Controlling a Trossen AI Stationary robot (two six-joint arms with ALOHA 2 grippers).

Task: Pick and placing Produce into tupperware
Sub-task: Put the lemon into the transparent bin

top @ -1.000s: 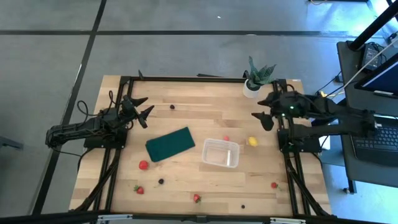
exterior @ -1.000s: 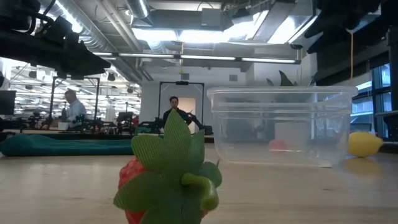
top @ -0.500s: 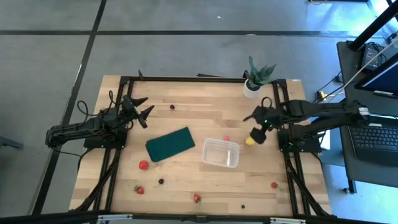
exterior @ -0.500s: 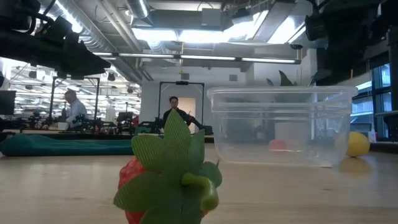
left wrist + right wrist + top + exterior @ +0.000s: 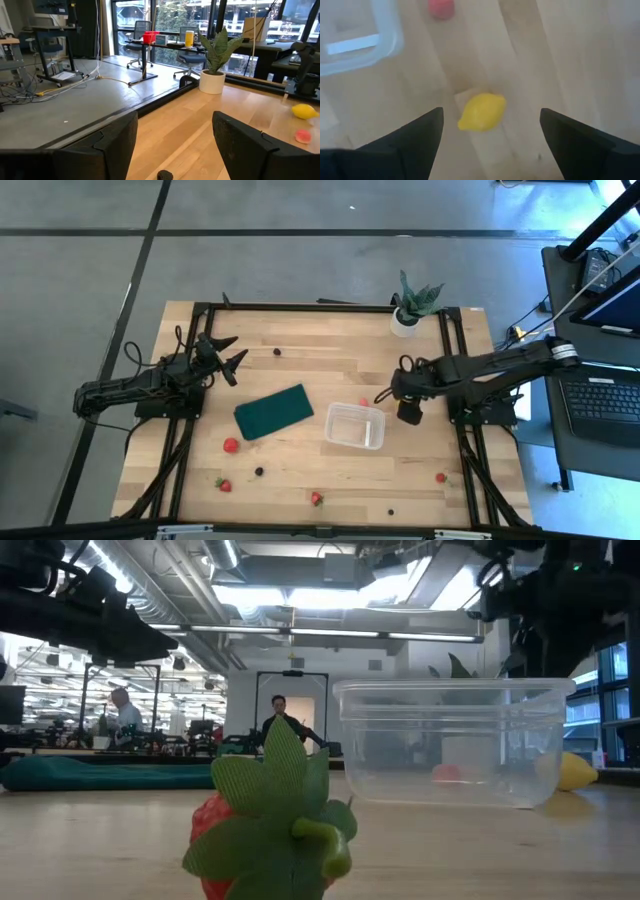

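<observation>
The right gripper (image 5: 487, 145) hangs directly above a small yellow lemon (image 5: 482, 111), its two dark fingers (image 5: 415, 136) spread wide and released, one on each side of the fruit and holding nothing. That straddle looks like the set-up for a straight descent and pinch. Just beyond the lemon from the claw lies a small red fruit (image 5: 441, 8), and off to one side sits the rounded corner of the clear tupperware (image 5: 355, 52), close enough that the carry should be short. From overhead, the right gripper (image 5: 409, 405) sits just beside the tub's (image 5: 355, 426) edge and covers the lemon entirely. The tub looks empty. Farther out, strawberries (image 5: 231, 445) and dark berries (image 5: 259, 471) lie scattered over the wooden table (image 5: 300, 370), with a dark green pad (image 5: 273, 411) on the tub's far side. The left gripper (image 5: 229, 355) waits well away across the table, fingers apart. At table height a strawberry's green leaves (image 5: 275, 815) fill the foreground, and the lemon (image 5: 575, 771) shows only partly behind the tub wall; how high the claw hangs above it cannot be judged
</observation>
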